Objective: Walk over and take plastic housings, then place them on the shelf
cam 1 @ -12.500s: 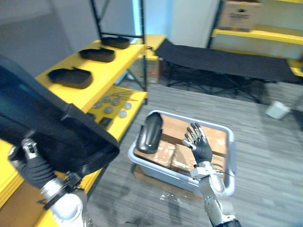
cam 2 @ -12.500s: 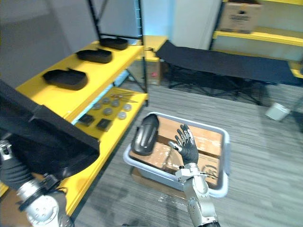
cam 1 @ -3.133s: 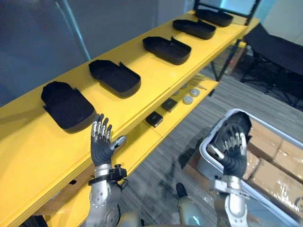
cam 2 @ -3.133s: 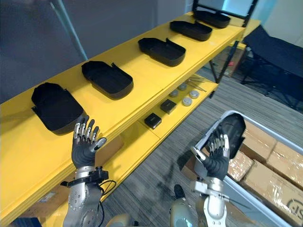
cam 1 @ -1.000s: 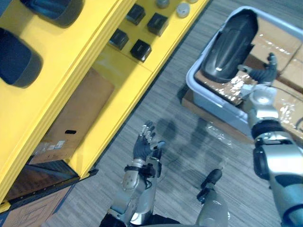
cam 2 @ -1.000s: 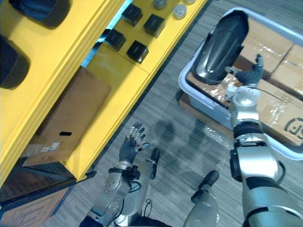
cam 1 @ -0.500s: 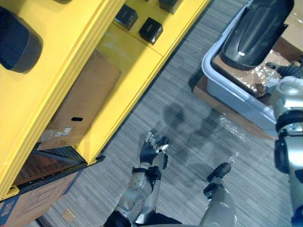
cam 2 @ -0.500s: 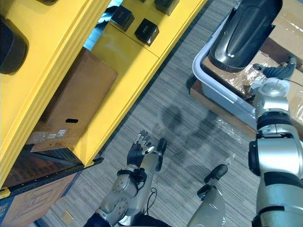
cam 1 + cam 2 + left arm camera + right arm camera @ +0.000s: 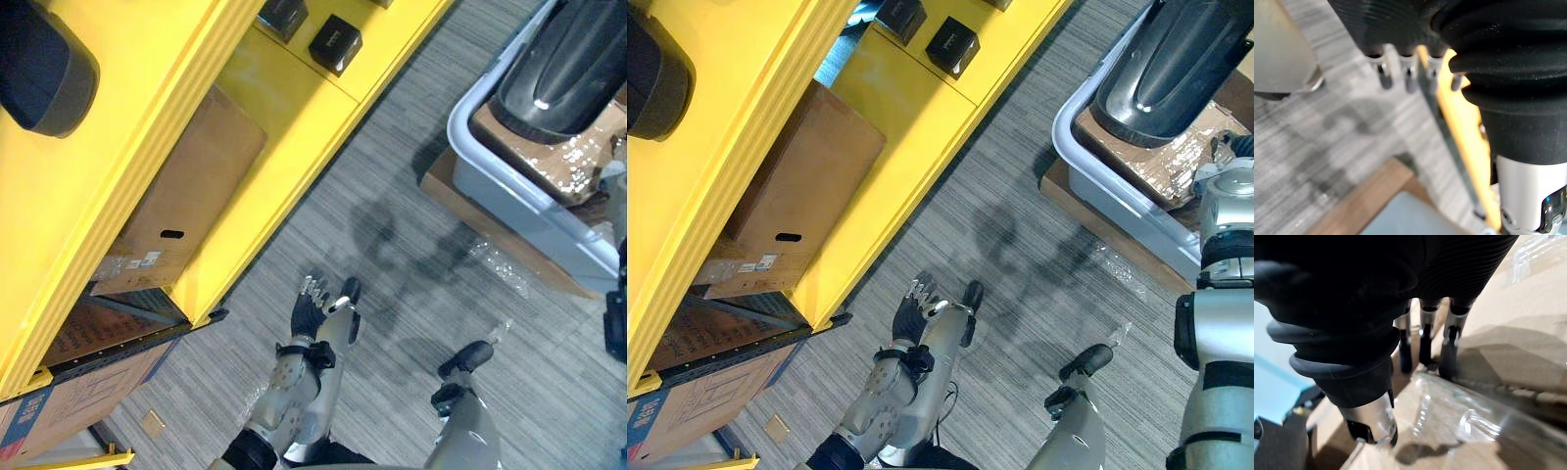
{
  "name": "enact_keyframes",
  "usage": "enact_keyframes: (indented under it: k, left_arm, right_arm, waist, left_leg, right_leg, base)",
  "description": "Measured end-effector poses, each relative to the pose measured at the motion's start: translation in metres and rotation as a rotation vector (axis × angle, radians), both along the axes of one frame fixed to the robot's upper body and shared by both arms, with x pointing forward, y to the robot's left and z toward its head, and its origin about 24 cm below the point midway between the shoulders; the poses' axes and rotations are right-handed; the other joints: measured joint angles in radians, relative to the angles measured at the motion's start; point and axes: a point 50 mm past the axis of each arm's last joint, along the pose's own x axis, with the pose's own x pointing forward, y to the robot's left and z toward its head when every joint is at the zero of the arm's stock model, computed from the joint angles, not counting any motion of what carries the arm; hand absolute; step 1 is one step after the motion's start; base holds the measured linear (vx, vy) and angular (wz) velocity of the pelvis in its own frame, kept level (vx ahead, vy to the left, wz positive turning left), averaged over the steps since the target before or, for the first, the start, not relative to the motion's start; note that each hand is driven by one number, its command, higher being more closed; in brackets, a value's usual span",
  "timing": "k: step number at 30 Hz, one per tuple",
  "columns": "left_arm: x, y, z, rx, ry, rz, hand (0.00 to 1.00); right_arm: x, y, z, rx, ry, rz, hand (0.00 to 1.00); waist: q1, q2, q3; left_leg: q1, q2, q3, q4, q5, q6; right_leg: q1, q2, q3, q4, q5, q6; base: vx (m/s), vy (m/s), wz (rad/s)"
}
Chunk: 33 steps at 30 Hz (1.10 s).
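- Left robot hand [image 9: 310, 313] hangs low over the grey floor [image 9: 392, 245]. Fingers are straight and spread, nothing in them.
- Right robot hand [image 9: 1424, 335] is inside the grey bin [image 9: 509, 186]. On its wrist cam I see the fingers straight, pointing at the film-wrapped cartons [image 9: 1459, 431], and it holds nothing. I can't tell whether the tips touch the film.
- The black plastic housing [image 9: 566, 69] is in the bin, on the cartons, tilted, leaning on the rim on the side nearer the shelf. It is near the right robot hand but apart from it.
- The yellow shelf [image 9: 127, 166] runs along the robot's left side.
- A second housing [image 9: 44, 59] lies on the shelf's upper level.
- Small black boxes [image 9: 335, 44] sit on the lower level.
- A brown cardboard box [image 9: 186, 211] stands on the lower level.
- The bin rests on a flat brown board [image 9: 460, 201] on the floor.
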Motion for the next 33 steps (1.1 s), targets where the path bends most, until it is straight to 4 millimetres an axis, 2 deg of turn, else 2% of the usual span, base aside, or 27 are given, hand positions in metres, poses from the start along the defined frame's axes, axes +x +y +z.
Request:
enact_keyframes:
  k: [4,8,13,17,20,27,31,32,33]
  left_arm:
    - [-0.005,0.0,-0.003,-0.005,0.009,0.004,0.0]
    - [-0.015,-0.005,-0.009,-0.006,0.033,-0.027,0.0]
    - [-0.016,-0.008,-0.009,-0.01,0.025,-0.055,0.0]
    - [-0.02,-0.012,-0.01,-0.015,0.025,-0.085,0.0]
    - [-0.021,-0.014,-0.01,-0.018,0.026,-0.093,0.0]
    - [-0.021,-0.014,-0.012,-0.045,0.048,-0.086,0.0]
    - [-0.021,-0.014,-0.012,-0.045,0.049,-0.086,0.0]
    - [-0.021,-0.014,-0.012,-0.044,0.047,-0.087,0.0]
    - [-0.019,-0.015,-0.01,-0.045,0.04,-0.089,0.0]
  right_arm:
    - [0.006,0.018,0.016,-0.088,-0.117,-0.034,0.0]
    - [0.007,0.036,0.046,-0.2,-0.283,-0.009,0.0]
    - [0.007,0.046,0.058,-0.254,-0.363,-0.014,0.0]
    - [0.009,0.049,0.057,-0.257,-0.36,-0.002,0.0]
    - [0.014,0.05,0.05,-0.249,-0.269,0.027,0.0]
    - [0.023,0.042,0.014,-0.089,-0.014,0.064,0.0]
    - [0.022,0.035,0.004,-0.066,0.091,0.065,0.0]
    - [0.019,0.029,0.004,-0.061,0.114,0.062,1.0]
    - [0.016,0.024,0.005,-0.054,0.132,0.056,1.0]
  waist:
    - [0.004,0.007,-0.005]
    - [0.003,0.009,-0.007]
    - [0.002,0.01,-0.007]
    - [0.002,0.021,-0.015]
    - [0.002,0.026,-0.018]
    - [0.009,0.045,-0.033]
    - [0.014,0.059,-0.043]
    - [0.02,0.059,-0.043]
    - [0.028,0.059,-0.043]
  left_leg:
    - [0.028,0.001,0.009,-0.014,0.0,0.0]
    - [0.066,-0.008,0.022,-0.048,0.007,0.002]
    - [0.096,-0.024,0.024,-0.105,0.036,-0.002]
    - [0.113,-0.033,0.027,-0.121,0.041,-0.003]
    - [0.117,-0.038,0.028,-0.128,0.041,-0.003]
    - [0.116,-0.052,0.021,-0.139,0.044,-0.003]
    - [0.1,-0.058,0.007,-0.136,0.044,-0.003]
    - [0.1,-0.059,0.005,-0.136,0.044,-0.003]
    - [0.1,-0.059,0.003,-0.137,0.044,-0.003]
  right_leg:
    - [0.013,-0.004,0.003,0.003,-0.002,-0.002]
    - [0.031,-0.019,0.003,0.005,-0.008,-0.01]
    - [0.039,-0.034,-0.002,0.004,-0.009,-0.008]
    - [0.046,-0.05,-0.006,0.011,-0.015,-0.003]
    - [0.045,-0.053,-0.007,0.016,-0.02,-0.002]
    - [0.044,-0.07,-0.028,0.031,-0.032,-0.001]
    - [0.043,-0.071,-0.047,0.025,-0.032,-0.001]
    - [0.046,-0.07,-0.05,0.024,-0.032,-0.001]
    - [0.047,-0.07,-0.052,0.022,-0.032,-0.001]
  base:
    - [-0.01,-0.004,-0.02]
    - [-0.04,0.006,0.0]
    - [0.0,-0.016,0.08]
    - [0.02,-0.007,0.04]
    - [0.0,0.0,0.01]
    - [0.0,-0.007,0.07]
    - [0.0,-0.006,0.11]
    - [0.0,-0.011,0.04]
    - [-0.01,-0.015,0.05]
